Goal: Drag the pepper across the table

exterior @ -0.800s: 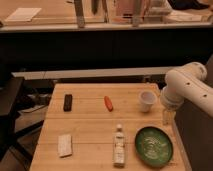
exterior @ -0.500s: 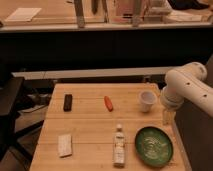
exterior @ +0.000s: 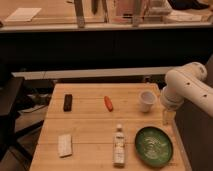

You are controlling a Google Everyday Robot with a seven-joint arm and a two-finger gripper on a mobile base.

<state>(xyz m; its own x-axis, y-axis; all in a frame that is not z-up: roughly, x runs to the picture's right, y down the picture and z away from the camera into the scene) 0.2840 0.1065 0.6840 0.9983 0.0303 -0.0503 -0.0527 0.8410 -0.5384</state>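
Change: you get almost none. Set against the views of a moment ago, the arm (exterior: 189,88) and every object on the table (exterior: 90,126) sit where they were.
Pepper: it lies at upper centre of the frame, on the far half of the table, its length running roughly away from the camera. Nothing touches it.
End effector: the end effector (exterior: 168,118) hangs below the white arm at the right of the frame, by the table's right edge. It is released, with the jaws spread and nothing between them.
Gap to target: the end effector is well apart from the pepper, and the white cup (exterior: 146,100) stands between the two.
Neighbours: the black bar (exterior: 67,102) lies to the left of the pepper. The bottle (exterior: 119,145) lies nearer the camera, with the green plate (exterior: 154,146) beside it at lower right and a pale block (exterior: 65,145) at lower left.
Meaning for the task: you should read this as a pause before the approach, since the drag is not yet begun.
Next move, as a judgement: you likely need to carry the end effector left over or around the cup, lower it onto the pepper, then pull.
Risk: a low sweep from the right may knock the cup.
Free path: the bare planks just around the pepper give you room to drag.
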